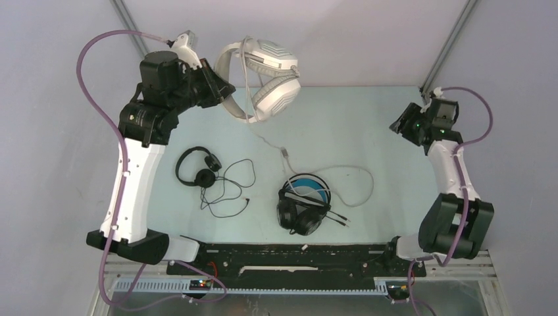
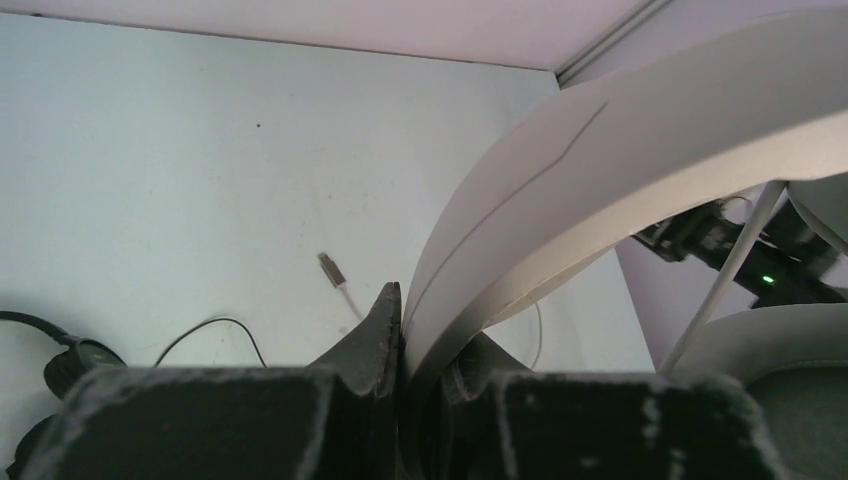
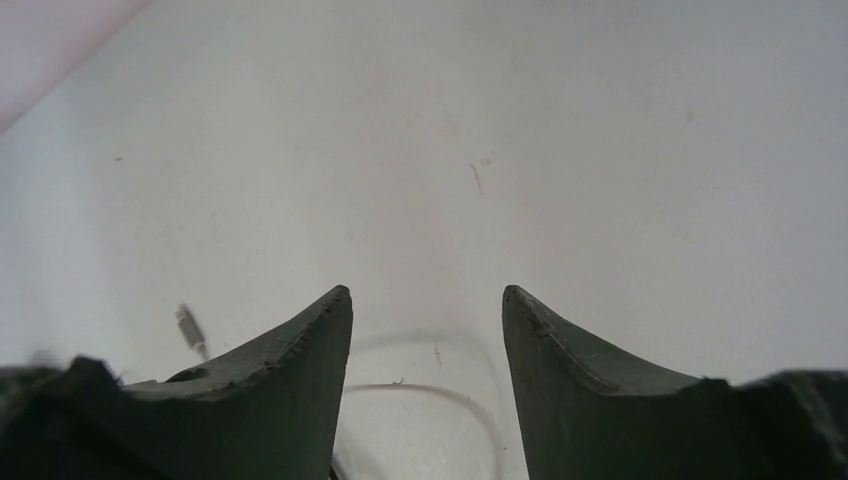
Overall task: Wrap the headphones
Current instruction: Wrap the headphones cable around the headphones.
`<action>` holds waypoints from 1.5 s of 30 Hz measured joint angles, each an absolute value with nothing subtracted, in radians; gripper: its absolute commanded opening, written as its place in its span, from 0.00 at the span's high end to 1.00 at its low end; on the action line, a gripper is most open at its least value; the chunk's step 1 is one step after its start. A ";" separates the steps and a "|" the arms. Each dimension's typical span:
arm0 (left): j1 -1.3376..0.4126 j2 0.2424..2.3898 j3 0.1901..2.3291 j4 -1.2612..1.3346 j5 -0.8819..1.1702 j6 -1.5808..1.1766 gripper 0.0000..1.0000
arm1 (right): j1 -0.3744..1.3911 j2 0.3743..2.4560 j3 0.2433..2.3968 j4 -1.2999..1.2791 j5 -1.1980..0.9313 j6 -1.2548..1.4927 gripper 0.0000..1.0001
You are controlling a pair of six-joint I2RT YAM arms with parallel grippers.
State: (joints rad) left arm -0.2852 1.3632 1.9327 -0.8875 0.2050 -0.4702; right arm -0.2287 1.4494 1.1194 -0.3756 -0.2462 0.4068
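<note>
Our left gripper [image 2: 420, 335] was clamped on the headband of the white-grey headphones [image 1: 266, 76], held at upper centre. Their cord [image 1: 355, 167] trailed down-right toward our right gripper [image 3: 425, 300], the nearer arm, fingers apart, seemingly empty.

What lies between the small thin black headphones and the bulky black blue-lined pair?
A loose tangle of thin black cord on the table, shown in the top view.

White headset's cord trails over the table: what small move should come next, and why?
Probably the right jaws, open and empty, should drop onto the cord: the left jaws hold the white headset aloft by its band, cord unwound.
</note>
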 measured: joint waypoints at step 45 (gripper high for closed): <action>-0.285 1.327 1.860 -0.777 0.345 -0.587 1.00 | 0.700 1.457 0.702 0.747 -0.649 -0.056 0.42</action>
